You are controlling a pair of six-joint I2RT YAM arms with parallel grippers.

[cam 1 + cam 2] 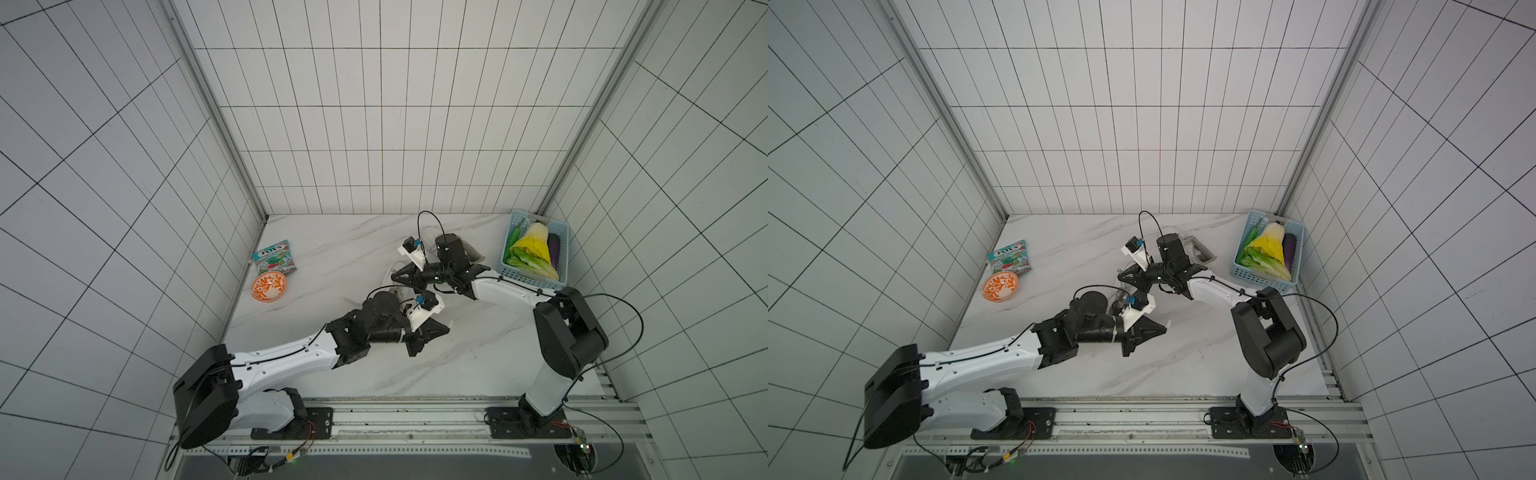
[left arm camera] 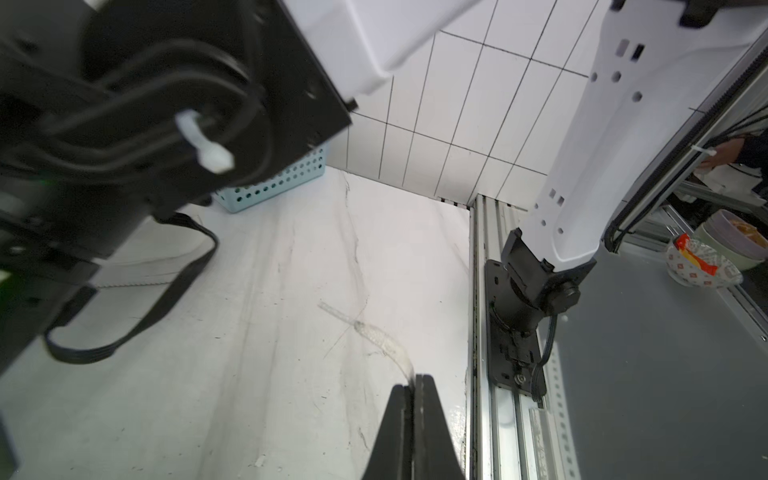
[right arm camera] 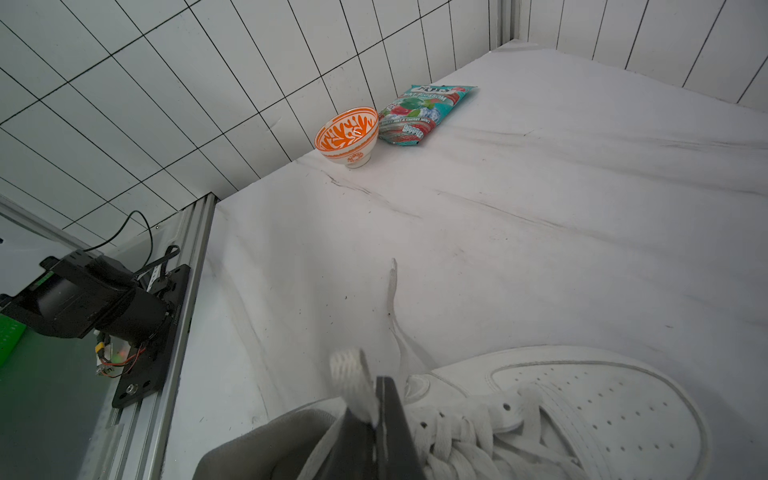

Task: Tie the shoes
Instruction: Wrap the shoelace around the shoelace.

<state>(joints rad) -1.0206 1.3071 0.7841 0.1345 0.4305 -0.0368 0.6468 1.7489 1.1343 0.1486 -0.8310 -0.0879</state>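
One white shoe (image 3: pixel 582 407) lies right under my crossed wrists. In both top views only slivers of it show (image 1: pixel 390 271). A second shoe (image 1: pixel 1202 249) peeks out behind the right wrist. My left gripper (image 2: pixel 414 380) is shut on a greyish-white lace (image 2: pixel 374 334); the lace's free end trails over the marble. In a top view that gripper (image 1: pixel 447 331) points right, a little away from the shoe. My right gripper (image 3: pixel 380 386) is shut on a fold of another lace (image 3: pixel 353 374) just above the shoe's eyelets, and it points left in a top view (image 1: pixel 395 277). A loose lace end (image 3: pixel 392 286) lies on the table.
A blue basket (image 1: pixel 517 279) of vegetables stands at the back right. By the left wall are an orange patterned bowl (image 1: pixel 269 286) and a snack packet (image 1: pixel 275 257). An aluminium rail (image 1: pixel 415 415) with both arm bases runs along the front edge.
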